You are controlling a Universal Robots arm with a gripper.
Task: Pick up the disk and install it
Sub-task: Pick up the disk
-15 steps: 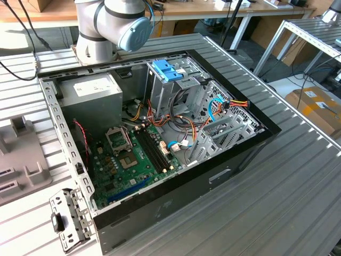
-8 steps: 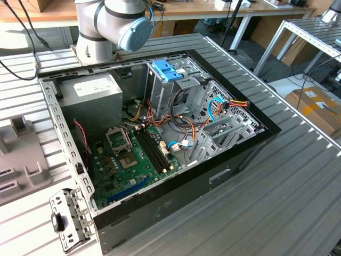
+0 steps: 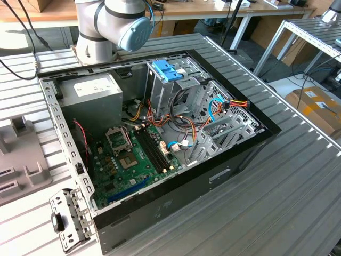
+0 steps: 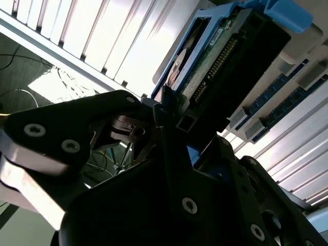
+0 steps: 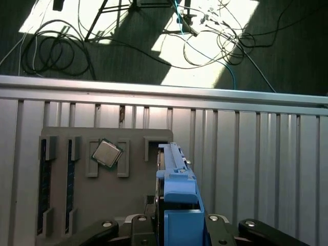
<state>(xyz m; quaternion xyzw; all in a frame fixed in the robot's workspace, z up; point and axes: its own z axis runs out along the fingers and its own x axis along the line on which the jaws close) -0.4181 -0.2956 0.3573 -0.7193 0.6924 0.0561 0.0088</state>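
Observation:
In both wrist views my gripper [image 4: 171,110] [image 5: 177,225] is shut on the disk [image 4: 225,56], a dark drive standing on edge with bright blue rails and an end tab [image 5: 179,192]. The dark fingers [image 4: 169,148] clamp its two flat sides near one end. The disk reaches out over a grey fixture tray [image 5: 138,179] on the ribbed table. It is lifted out of the tray's slot. The open computer case [image 3: 160,133] lies on the table in the exterior view, with the arm's base [image 3: 112,24] behind it.
A paler blue bracket [image 3: 168,69] tops the drive cage inside the case, beside a grey power supply box [image 3: 88,93]. Loose wires run beside the motherboard [image 3: 133,160]. A processor chip [image 5: 106,152] lies on the tray. Beyond the table edge, cables [image 5: 205,31] lie on the floor.

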